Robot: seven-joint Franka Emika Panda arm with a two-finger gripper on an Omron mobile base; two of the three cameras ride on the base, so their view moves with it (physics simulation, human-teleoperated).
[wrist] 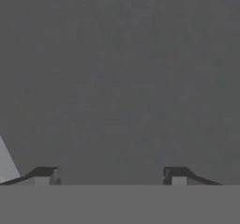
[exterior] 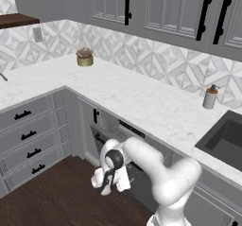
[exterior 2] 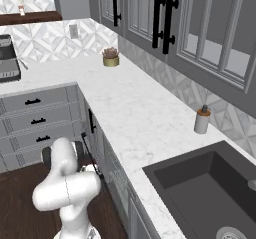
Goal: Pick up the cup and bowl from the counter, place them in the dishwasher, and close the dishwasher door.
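— Fingertips [wrist: 47,175] stand apart, empty, facing flat grey: the gripper [wrist: 110,176] is low at the dishwasher door [exterior: 137,182].
— Cup, bowl?
— Unseen on the counter [exterior: 142,102]. Push squarely, evenly.

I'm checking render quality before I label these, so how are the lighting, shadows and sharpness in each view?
Left base view: even, soft light, no glare on the counter; edges slightly soft. Right base view: the same flat light, with the sink basin darkly shaded. Hand view: a flat, featureless grey surface close up, nothing sharp but the two dark fingertips of the gripper, standing wide apart.
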